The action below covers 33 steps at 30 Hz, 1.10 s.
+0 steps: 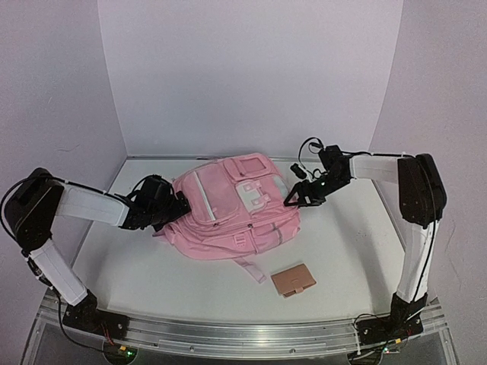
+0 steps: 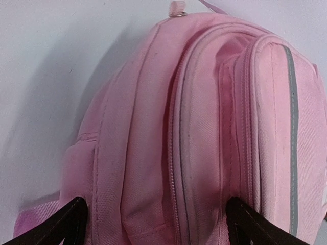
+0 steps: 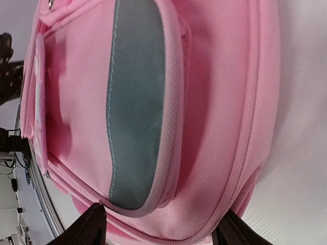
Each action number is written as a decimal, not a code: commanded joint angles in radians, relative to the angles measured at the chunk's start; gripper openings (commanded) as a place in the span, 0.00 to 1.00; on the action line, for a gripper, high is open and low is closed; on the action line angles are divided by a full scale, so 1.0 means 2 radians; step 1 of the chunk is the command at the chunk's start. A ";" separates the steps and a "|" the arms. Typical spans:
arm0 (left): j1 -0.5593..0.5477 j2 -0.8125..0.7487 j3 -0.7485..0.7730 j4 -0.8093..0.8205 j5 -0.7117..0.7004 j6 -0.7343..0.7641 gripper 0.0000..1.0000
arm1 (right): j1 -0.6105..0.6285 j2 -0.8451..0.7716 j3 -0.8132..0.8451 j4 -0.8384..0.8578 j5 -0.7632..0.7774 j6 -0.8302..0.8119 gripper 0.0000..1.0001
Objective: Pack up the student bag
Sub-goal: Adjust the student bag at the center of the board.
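"Pink fabric fills both wrist views. Item and location?" asks the trainee.

"The student bag. It lies front-up at the centre of the surface, between the two arms. A small tan case lies near it, toward the arm bases, not touching."

"Gripper status?"

"Left gripper: fingers apart, straddling the bag's left side. Right gripper: fingers apart, astride the bag's right edge beside a grey panel. Neither is seen clamped. Contact between pads and fabric cannot be confirmed."

"Step in hand?"

"By judgement, the opening stage: both arms are set to take hold of the bag before anything goes in. The main zip appears closed. The next move calls for a secure hold on one side and a located zip pull on the other, since soft fabric is likely to bunch and shift under a one-sided pull."

"Limitations?"

"A zip pull is identifiable at the top of the left wrist view. Only the finger ends show in the wrist views. In the overhead view the dark gripper bodies cover the points where fingers meet fabric. The bag's underside and interior are hidden."
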 commanded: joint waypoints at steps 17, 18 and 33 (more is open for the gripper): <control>0.048 0.068 0.208 -0.058 0.123 0.130 0.99 | 0.083 -0.142 -0.133 -0.048 -0.090 -0.030 0.70; 0.040 0.051 0.211 -0.089 0.100 0.143 1.00 | 0.077 -0.153 -0.129 -0.048 -0.086 -0.031 0.70; -0.154 0.144 0.423 -0.326 -0.050 0.220 1.00 | 0.031 -0.123 -0.096 0.030 -0.004 0.114 0.80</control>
